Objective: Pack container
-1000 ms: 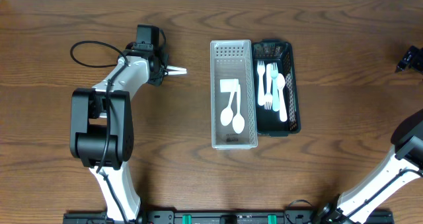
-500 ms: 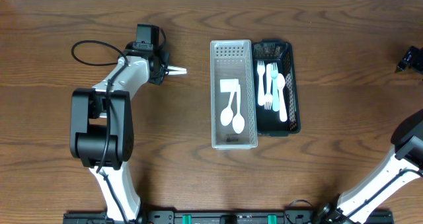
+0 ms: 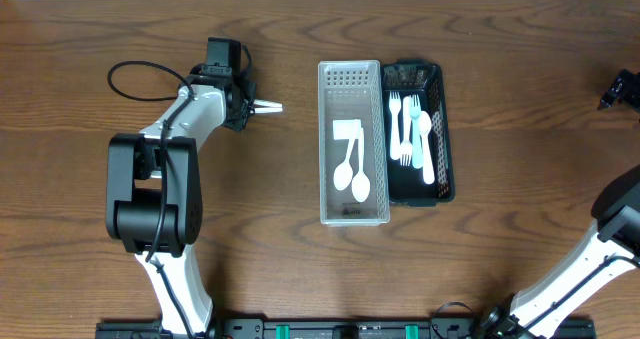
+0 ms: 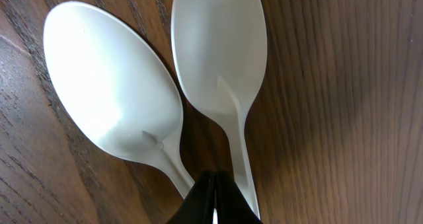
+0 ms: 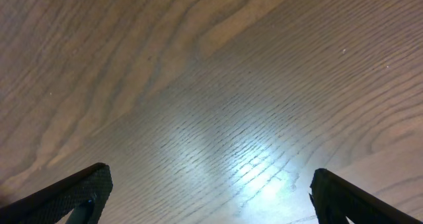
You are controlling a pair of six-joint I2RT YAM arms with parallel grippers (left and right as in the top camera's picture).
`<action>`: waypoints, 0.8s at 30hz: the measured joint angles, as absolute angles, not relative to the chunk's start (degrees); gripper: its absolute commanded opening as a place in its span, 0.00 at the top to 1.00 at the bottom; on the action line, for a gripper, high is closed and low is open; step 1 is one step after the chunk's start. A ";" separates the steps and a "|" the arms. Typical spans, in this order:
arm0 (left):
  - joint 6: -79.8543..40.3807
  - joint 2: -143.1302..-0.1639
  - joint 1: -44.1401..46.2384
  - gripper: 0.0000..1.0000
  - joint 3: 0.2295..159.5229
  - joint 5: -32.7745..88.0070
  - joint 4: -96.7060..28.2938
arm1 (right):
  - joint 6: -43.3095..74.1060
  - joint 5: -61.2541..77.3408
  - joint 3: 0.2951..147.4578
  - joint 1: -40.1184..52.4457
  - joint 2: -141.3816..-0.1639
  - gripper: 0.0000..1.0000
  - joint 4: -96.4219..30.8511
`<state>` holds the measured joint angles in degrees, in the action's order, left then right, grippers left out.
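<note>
above the handles of two white spoons (image 4: pixel 112 92), the left gripper (image 4: pixel 213 196) had its fingers pressed nearly together over the table (image 4: pixel 344 105). the bowls splayed apart on the table, short of the white container (image 3: pixel 352 211), which stood well apart beside the black tray (image 3: pixel 447 129). the right gripper (image 5: pixel 211 196) hung spread wide, far off.

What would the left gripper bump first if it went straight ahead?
Probably the white bin's near wall, though the two spoons under the left gripper would touch first; its height is unclear.
</note>
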<state>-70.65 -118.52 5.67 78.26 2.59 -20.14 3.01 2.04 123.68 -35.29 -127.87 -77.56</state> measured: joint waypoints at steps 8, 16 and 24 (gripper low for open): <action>-70.65 -118.52 5.67 0.94 78.24 2.59 -20.82 | 3.01 2.04 123.68 -35.29 -127.85 0.01 -77.56; -70.65 -118.54 5.41 0.94 78.24 2.59 -22.39 | 3.01 2.04 123.68 -35.29 -127.85 0.01 -77.54; -70.67 -118.52 4.64 0.94 78.26 2.59 -23.66 | 3.01 2.04 123.68 -35.29 -127.85 0.01 -77.56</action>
<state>-70.67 -118.52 4.64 78.26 2.59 -23.66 3.01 2.04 123.68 -35.29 -127.85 -77.56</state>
